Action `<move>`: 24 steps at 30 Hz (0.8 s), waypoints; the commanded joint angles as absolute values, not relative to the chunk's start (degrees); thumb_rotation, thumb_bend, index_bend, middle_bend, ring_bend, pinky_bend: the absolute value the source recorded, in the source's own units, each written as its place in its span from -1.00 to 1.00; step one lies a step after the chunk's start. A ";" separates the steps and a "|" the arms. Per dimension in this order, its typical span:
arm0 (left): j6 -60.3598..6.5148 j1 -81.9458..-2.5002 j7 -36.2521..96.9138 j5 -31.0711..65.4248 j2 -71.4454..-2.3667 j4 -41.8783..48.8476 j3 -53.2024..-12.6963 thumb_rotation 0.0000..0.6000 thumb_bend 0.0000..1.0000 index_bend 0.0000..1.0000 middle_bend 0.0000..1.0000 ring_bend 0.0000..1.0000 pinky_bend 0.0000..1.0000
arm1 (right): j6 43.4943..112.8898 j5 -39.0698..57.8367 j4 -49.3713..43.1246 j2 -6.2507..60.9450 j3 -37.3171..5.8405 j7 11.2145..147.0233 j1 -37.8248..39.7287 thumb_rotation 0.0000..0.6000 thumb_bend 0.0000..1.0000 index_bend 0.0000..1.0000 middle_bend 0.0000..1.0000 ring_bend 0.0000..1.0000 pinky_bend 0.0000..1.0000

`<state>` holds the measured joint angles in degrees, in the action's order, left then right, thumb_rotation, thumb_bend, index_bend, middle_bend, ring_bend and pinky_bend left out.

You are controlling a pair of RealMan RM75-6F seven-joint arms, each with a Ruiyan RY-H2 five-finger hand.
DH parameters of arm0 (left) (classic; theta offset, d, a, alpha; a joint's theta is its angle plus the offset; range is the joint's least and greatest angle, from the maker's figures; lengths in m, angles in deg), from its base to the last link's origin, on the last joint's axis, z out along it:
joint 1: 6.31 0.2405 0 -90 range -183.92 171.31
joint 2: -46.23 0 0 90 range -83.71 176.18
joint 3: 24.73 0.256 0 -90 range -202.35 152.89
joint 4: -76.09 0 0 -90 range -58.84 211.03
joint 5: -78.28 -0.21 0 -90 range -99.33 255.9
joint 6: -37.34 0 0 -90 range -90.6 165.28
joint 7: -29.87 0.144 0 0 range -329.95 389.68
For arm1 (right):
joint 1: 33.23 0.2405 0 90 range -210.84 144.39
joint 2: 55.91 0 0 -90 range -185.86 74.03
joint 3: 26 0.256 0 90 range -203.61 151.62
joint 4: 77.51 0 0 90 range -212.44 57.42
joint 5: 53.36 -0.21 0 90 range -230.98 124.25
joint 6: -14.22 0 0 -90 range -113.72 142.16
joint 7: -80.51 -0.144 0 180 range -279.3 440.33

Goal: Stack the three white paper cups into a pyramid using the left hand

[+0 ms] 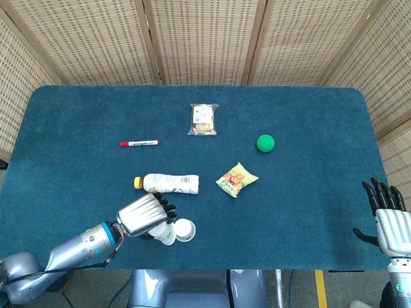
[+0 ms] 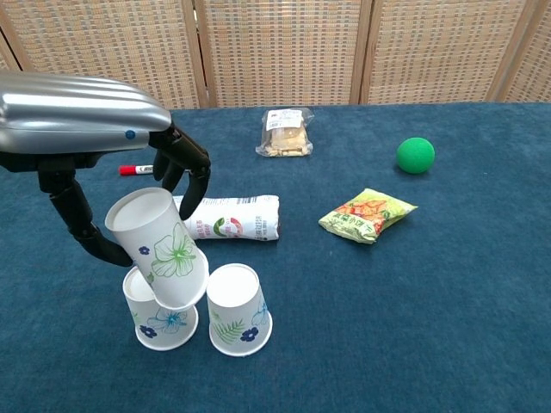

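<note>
Low in the frame's left, the left hand (image 2: 86,138) is gripping a tilted paper cup (image 2: 159,245), its fingers (image 2: 185,163) wrapping it, just above two upturned cups (image 2: 237,310) standing side by side on the counter (image 2: 413,301). At the lower right, the right hand (image 1: 387,221) is resting with fingers spread, holding nothing.

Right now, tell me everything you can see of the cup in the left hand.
The held cup is white paper with a green flower print. It is upside down and tilted, its closed base up, its rim low over the left base cup; whether they touch is unclear. The left hand grips it with dark fingers on both sides. The right base cup stands beside it, apart. From the head view the hand mostly hides it.
</note>
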<state>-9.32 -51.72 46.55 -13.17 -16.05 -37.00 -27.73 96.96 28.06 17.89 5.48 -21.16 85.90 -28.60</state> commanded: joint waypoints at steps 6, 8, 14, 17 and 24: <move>-8.13 -52.54 52.12 -8.58 -19.31 -35.88 -28.34 1.00 -0.83 -0.02 -0.16 -0.11 -0.18 | 96.87 28.15 17.87 5.36 -21.18 85.60 -28.55 1.00 -1.00 -1.00 -1.00 -1.00 -1.00; -7.92 -52.71 53.07 -7.53 -20.05 -35.73 -28.36 1.00 -0.83 -0.02 -0.16 -0.11 -0.18 | 96.87 28.10 17.85 5.34 -21.15 85.54 -28.56 1.00 -1.00 -1.00 -1.00 -1.00 -1.00; -8.35 -52.77 55.52 -5.80 -21.13 -35.34 -28.25 1.00 -0.83 -0.07 -0.21 -0.14 -0.21 | 96.92 27.97 17.73 5.28 -21.07 85.35 -28.60 1.00 -1.00 -1.00 -1.00 -1.00 -1.00; -7.84 -53.00 55.71 -4.91 -20.70 -35.76 -27.91 1.00 -0.87 -0.39 -0.57 -0.47 -0.39 | 96.88 28.09 17.78 5.27 -21.11 85.44 -28.55 1.00 -1.00 -1.00 -1.00 -1.00 -1.00; -9.80 -52.42 52.14 -7.24 -18.09 -37.29 -27.78 1.00 -1.00 -1.00 -1.00 -1.00 -0.97 | 97.15 28.29 17.88 5.20 -21.18 85.39 -28.68 1.00 -1.00 -1.00 -1.00 -1.00 -1.00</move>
